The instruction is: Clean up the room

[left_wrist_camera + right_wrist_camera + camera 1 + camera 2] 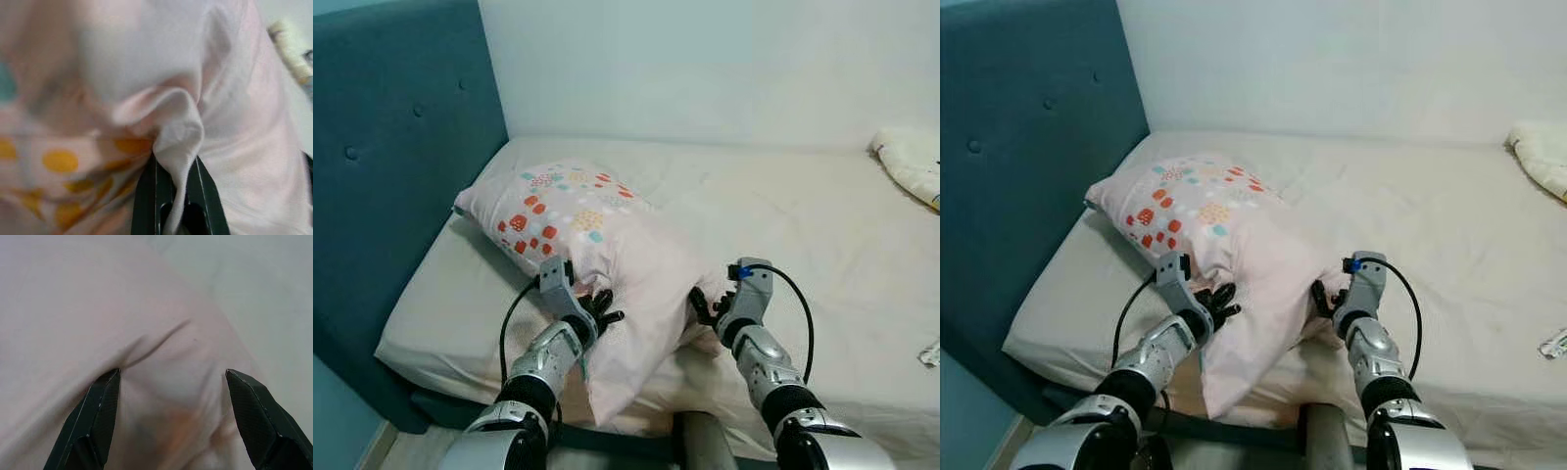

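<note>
A pale pink pillow (607,255) with red, teal and yellow spots lies on the bed, one end hanging over the front edge. My left gripper (599,311) is at the pillow's left side, shut on a fold of its case (178,137). My right gripper (707,305) is at the pillow's right side, its fingers (98,416) spread open against the fabric with nothing pinched between them.
The bed (803,235) has a cream sheet. A teal padded headboard (391,166) stands on the left and a white wall behind. A bundle of white cloth (911,162) lies at the far right, and a small packet (930,352) at the right edge.
</note>
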